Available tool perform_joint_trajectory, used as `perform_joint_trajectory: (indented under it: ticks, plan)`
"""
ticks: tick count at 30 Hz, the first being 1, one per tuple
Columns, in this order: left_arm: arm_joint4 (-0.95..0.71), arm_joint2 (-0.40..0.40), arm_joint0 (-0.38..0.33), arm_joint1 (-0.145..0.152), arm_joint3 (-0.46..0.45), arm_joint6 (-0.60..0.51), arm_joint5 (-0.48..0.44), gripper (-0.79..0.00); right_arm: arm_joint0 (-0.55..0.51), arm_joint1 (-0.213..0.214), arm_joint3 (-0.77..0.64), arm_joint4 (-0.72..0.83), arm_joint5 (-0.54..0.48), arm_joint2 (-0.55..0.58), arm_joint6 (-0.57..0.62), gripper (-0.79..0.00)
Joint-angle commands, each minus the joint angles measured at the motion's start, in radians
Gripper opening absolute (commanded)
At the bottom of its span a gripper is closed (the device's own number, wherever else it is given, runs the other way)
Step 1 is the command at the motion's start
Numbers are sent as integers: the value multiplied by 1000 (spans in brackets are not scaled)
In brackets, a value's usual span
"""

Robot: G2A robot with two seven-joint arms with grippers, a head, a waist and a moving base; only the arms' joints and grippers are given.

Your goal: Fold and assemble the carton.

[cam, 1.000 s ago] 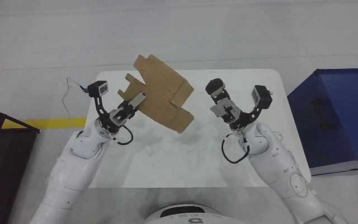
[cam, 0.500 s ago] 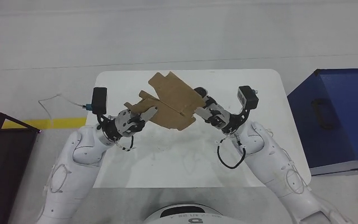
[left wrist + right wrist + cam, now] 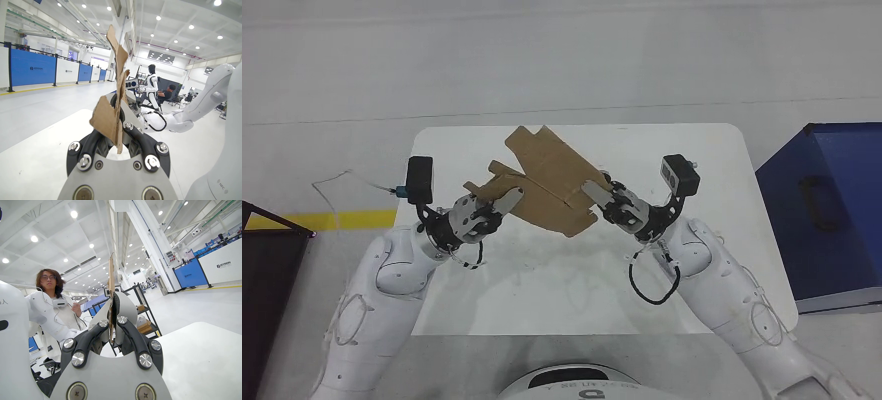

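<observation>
**Right gripper joins the hold on the carton**

A second ago the left gripper [image 3: 504,197] holds the carton [image 3: 547,180] alone, while the right gripper [image 3: 592,190] waits open, a little apart at 3 o'clock. The right arm then swings in, and its fingers are now closed on the carton's 4 o'clock edge. The left gripper keeps its pinch on the flap at 8 o'clock. The carton has also shifted a little toward 3 o'clock and now hangs between the two arms. With a grip on each side, the arms look ready to pull or press the flat blank open into a box. No fold has been formed yet.

The carton is brown corrugated board, collapsed flat, with notched flaps jutting out at 12 and 9 o'clock. It is off the counter [image 3: 692,160], over the 12 o'clock half. From each wrist it shows edge-on as thin layered board with ragged, worn edges, clamped between the fingers.
</observation>
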Motion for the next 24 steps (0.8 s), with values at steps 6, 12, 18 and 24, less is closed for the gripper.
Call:
perform_joint_trajectory:
  ticks: [6, 12, 18, 24]
  plan:
    - [-75, 3, -9, 1, 20, -16, 34, -785, 2, 3, -13, 35, 0, -10, 23, -566]
    - [-119, -4, -17, 3, 20, -38, 46, -785, 3, 5, -9, 43, 0, -7, 34, -539]
    - [-147, -4, -19, 4, 19, -54, 51, -785, 1, 6, -6, 43, 0, -4, 38, -554]
    - [-156, -3, -19, 4, 13, -67, 40, -785, 6, 6, 12, 43, 0, -2, 43, -591]
